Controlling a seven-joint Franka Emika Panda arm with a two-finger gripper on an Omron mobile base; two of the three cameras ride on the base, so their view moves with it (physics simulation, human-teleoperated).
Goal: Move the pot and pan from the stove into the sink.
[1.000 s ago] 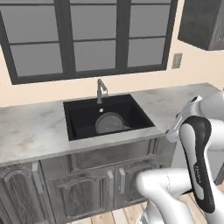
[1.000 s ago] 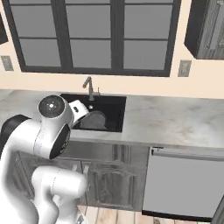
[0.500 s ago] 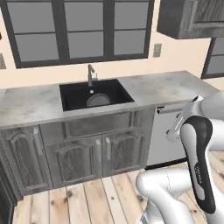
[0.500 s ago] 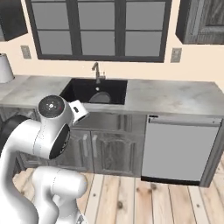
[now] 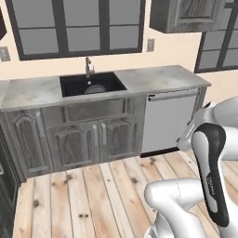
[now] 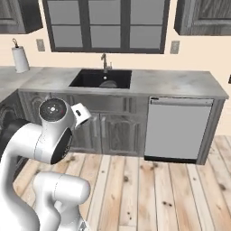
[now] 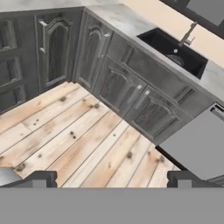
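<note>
So I'm parked out on the wood floor [image 6: 149, 189], well back from the marble counter [image 5: 153, 76]. The black sink [image 5: 74, 84] sits in that counter, under the faucet [image 5: 87, 66], and there's already a round grey thing [image 5: 95, 88] in the basin, can't tell if it's the pot or the pan. My gripper [image 7: 111, 178] has its jaws spread wide with nothing in them. I'd guess either piece is stiff, weighty and slick, so I'd pinch the rim or handle.

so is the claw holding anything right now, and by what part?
Nothing is held. In the hand view the claw is open, its two fingertips wide apart with just wooden floor between them, well back from the sink.
</note>
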